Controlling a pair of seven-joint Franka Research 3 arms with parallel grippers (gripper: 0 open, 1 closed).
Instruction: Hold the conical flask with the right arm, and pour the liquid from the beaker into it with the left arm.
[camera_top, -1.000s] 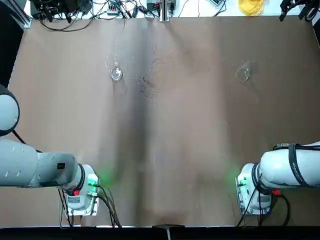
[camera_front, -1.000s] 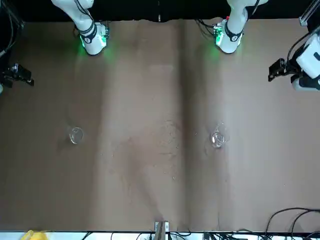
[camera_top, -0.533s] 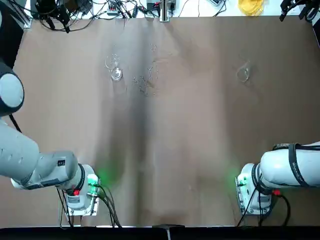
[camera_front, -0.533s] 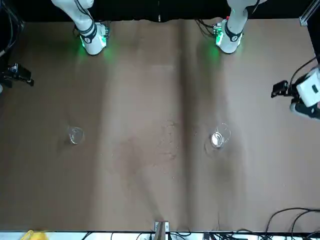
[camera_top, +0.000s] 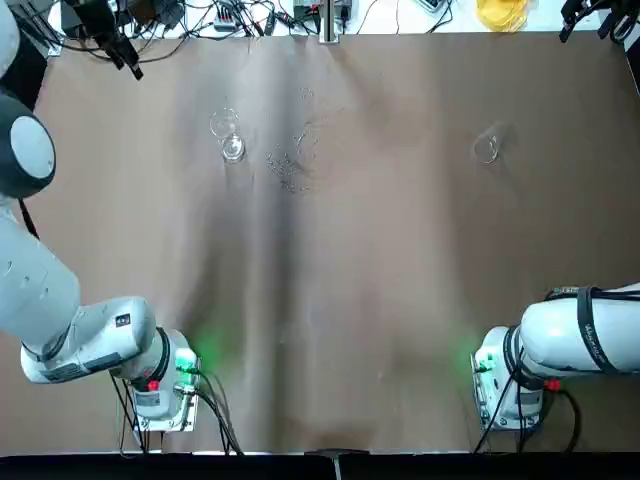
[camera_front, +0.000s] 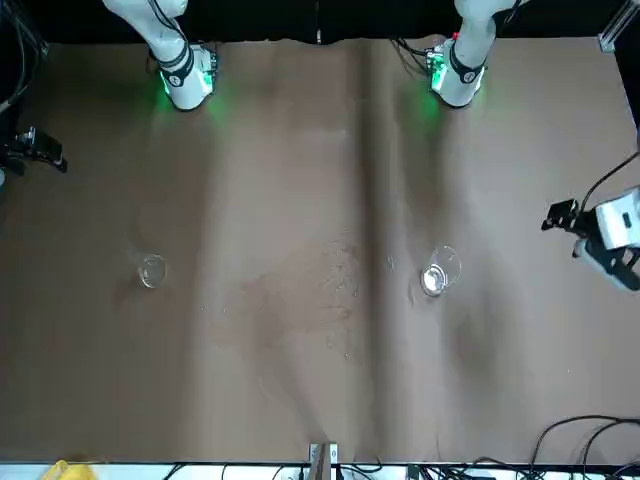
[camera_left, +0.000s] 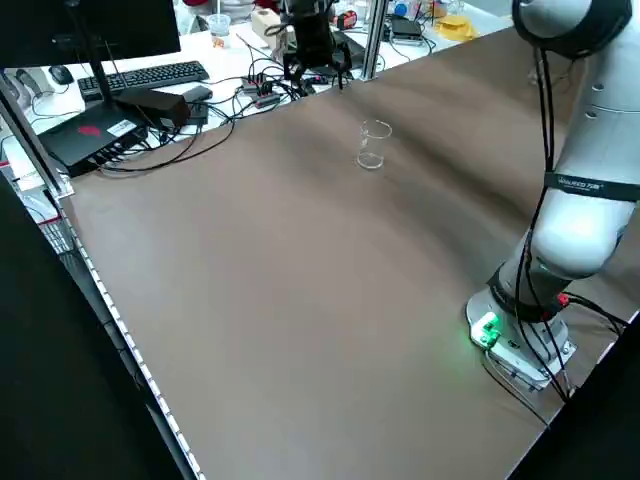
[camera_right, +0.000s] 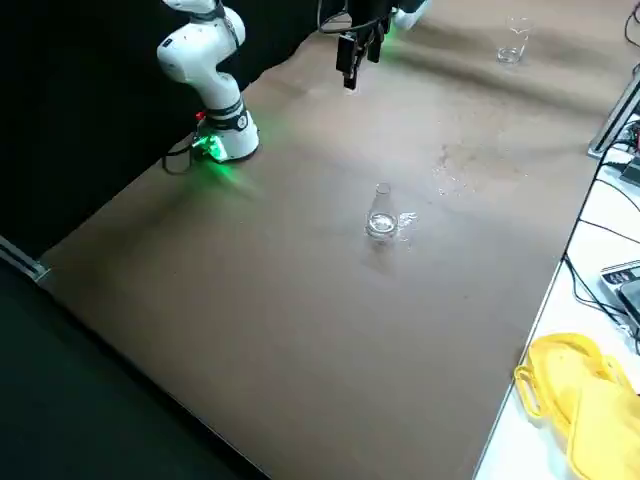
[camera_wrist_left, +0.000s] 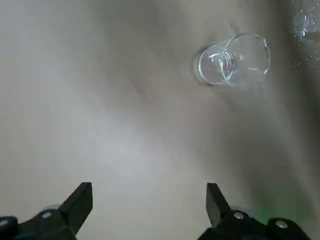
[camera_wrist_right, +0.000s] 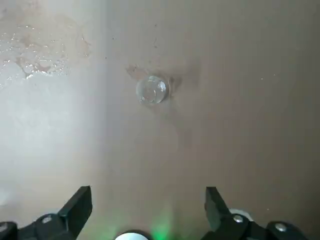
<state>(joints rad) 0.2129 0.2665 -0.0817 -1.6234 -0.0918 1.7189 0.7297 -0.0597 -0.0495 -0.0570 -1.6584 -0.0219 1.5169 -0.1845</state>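
beaker (camera_top: 232, 148): upright, left side | conical flask (camera_top: 487, 149): upright, right side

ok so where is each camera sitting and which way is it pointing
Top: overhead, looking down at the table; both arm bases at bottom; beaker left, conical flask right.
Front: across the table, facing the robot; bases at top.
Left side: raised, looking diagonally; left arm, beaker.
Right side: raised, diagonal; right arm, flask near.
Left wrist: looks down at beaker; open left hand.
Right wrist: looks down at flask; open right hand.
Top and front share both vessels, mirrored.
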